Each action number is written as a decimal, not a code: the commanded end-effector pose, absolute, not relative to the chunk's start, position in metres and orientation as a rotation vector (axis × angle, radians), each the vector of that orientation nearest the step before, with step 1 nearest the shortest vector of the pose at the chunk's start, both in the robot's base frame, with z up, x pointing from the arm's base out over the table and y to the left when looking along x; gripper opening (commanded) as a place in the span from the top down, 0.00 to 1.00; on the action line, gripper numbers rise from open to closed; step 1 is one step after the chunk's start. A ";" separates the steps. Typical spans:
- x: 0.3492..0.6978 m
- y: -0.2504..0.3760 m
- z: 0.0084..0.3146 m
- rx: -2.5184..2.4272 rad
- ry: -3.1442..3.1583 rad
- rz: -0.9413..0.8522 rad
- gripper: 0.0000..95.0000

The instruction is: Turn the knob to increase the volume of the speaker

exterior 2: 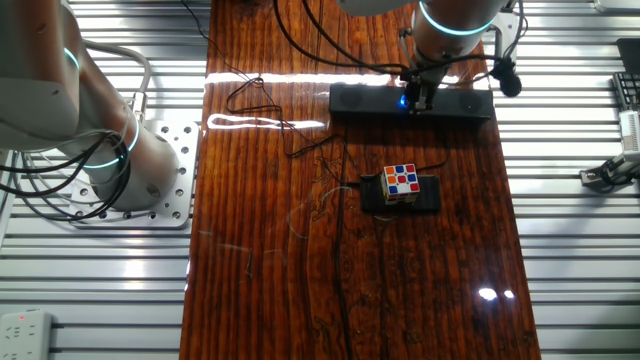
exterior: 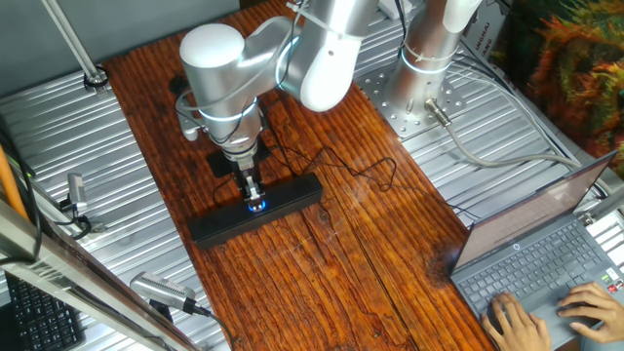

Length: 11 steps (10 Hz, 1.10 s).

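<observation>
Knob [exterior: 256, 206] reached, turn not shown as done.
Sits blue-lit midway along speaker [exterior: 255, 210] lying across wooden table [exterior: 370, 283]. Gripper [exterior: 254, 198] down on knob, fingers [exterior 2: 420, 97] narrowly set about it, seemingly gripping; true contact too small to confirm. Arm bent over, wrist pointing straight down. Twist likely left.

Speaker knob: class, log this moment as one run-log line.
end effector: at knob | speaker: flat on table | grip: unclear | cube: apart
</observation>
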State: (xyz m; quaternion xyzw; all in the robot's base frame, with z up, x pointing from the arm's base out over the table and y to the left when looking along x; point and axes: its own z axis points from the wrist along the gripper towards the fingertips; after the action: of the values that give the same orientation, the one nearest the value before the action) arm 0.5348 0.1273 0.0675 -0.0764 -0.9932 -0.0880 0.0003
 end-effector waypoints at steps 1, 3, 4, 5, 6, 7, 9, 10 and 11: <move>0.535 0.127 0.067 -0.261 -3.116 -0.286 1.00; 0.535 0.127 0.067 -0.288 -3.113 -0.292 1.00; 0.535 0.127 0.068 -0.302 -3.111 -0.294 1.00; 0.535 0.127 0.067 -0.329 -3.104 -0.306 1.00; 0.535 0.127 0.067 -0.341 -3.100 -0.309 1.00; 0.535 0.127 0.068 -0.362 -3.095 -0.323 1.00; 0.535 0.127 0.068 -0.397 -3.091 -0.327 1.00; 0.535 0.127 0.068 -0.402 -3.091 -0.319 1.00; 0.535 0.127 0.068 -0.402 -3.091 -0.315 1.00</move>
State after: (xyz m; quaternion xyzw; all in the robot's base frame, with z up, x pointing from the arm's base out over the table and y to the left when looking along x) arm 0.5351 0.1277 0.0674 -0.1292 -0.9867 -0.0989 0.0037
